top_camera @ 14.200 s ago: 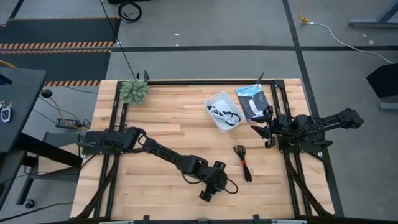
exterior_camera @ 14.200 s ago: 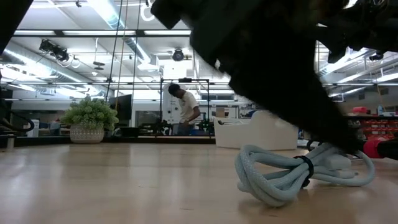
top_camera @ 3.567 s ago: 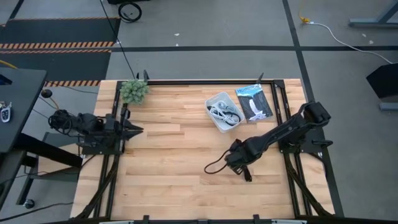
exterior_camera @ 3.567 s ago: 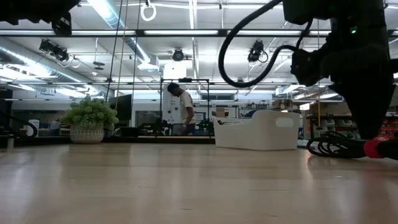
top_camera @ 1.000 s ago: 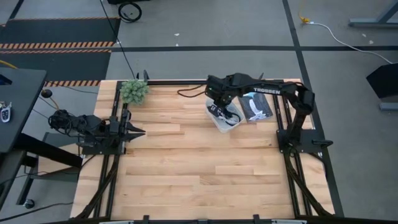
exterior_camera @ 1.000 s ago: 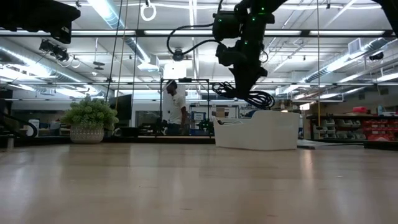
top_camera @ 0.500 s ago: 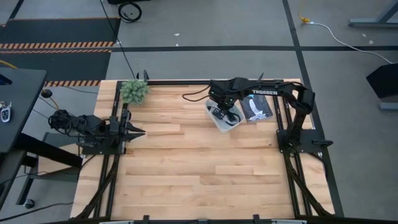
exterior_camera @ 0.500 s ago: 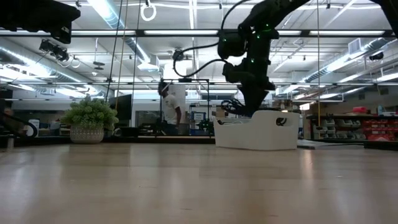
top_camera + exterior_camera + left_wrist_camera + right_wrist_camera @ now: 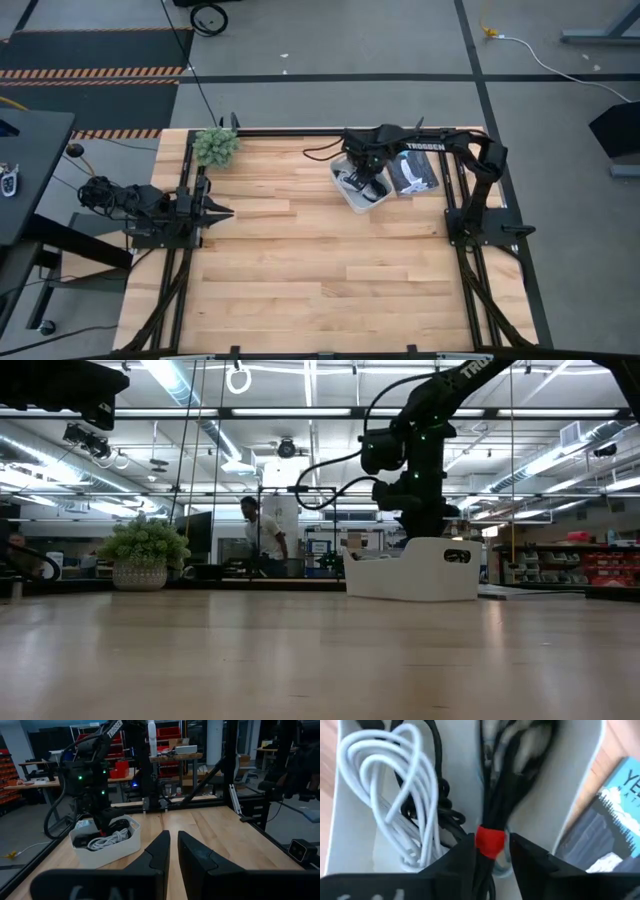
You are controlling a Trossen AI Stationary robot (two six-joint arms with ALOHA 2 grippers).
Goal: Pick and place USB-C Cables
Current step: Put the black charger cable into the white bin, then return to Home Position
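A white tray (image 9: 340,186) stands near the table's far edge, slightly right of the middle. Inside it lie a white cable bundle (image 9: 395,795), a loose black cable (image 9: 440,807) and a black bundle with a red tie (image 9: 512,780). My right gripper (image 9: 490,840) reaches down into the tray (image 9: 415,570), open, with one finger on each side of the red tie (image 9: 490,842). The black bundle rests on the tray's floor and on the cables under it. At the table's left edge my left gripper (image 9: 215,211) waits, shut and with nothing in it. My right gripper comes from above, pointing down, with its fingers (image 9: 465,852) across the black bundle at the red tie (image 9: 490,845). A thin gap shows beside the tie, and I cannot tell whether the fingers still touch it. The bundle lies in the tray.
A flat blue-and-black packet (image 9: 412,170) lies right beside the tray, toward the table's right edge. A small potted plant (image 9: 216,146) stands at the far left corner. A black frame runs around the wooden table. A person (image 9: 255,540) walks in the room behind.
My right gripper has come down into the tray and shifted slightly toward the table's right edge. The black bundle with the red tie hung above the tray's rim a second ago and now lies inside the tray.
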